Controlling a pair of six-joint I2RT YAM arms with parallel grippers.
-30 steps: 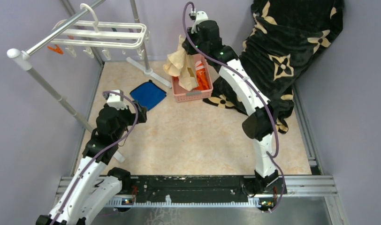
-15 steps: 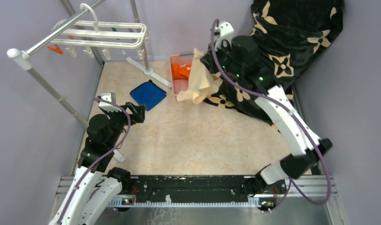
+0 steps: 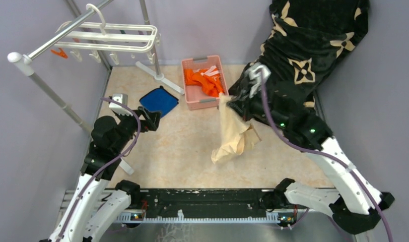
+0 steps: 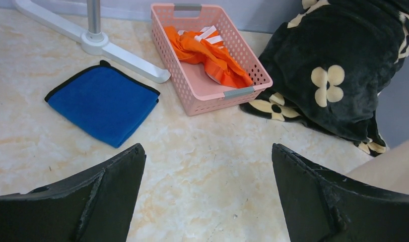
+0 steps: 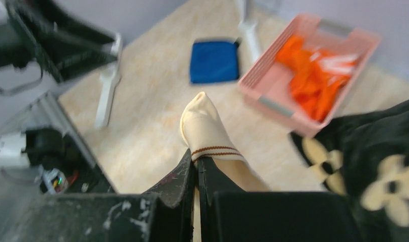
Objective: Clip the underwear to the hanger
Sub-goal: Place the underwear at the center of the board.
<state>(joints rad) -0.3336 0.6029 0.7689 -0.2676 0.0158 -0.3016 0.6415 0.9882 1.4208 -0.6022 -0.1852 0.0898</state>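
The pale peach underwear [image 3: 233,132] hangs over the middle of the floor, pinched at its waistband by my right gripper [image 3: 227,99], which is shut on it. In the right wrist view the striped band of the underwear [image 5: 206,129] sticks out past the closed right gripper [image 5: 195,157]. The white hanger [image 3: 112,36] hangs from the rack pole at the far left, well away from the underwear. My left gripper [image 3: 151,120] stands open and holds nothing, near the blue cloth. From the left wrist, the left gripper [image 4: 207,151] shows bare floor between its fingers, and a peach edge of the underwear [image 4: 391,166] at the far right.
A pink basket [image 3: 189,85] with orange clothes [image 3: 205,80] stands at the back centre. A folded blue cloth [image 3: 159,101] lies left of it. A black flowered blanket [image 3: 313,40] drapes the back right. The grey rack pole [image 3: 51,40] and its white foot [image 3: 157,75] are at the left.
My right arm has swung from the basket forward and right, lifting the underwear out and carrying it over the middle of the floor. The left arm has shifted slightly, still open.
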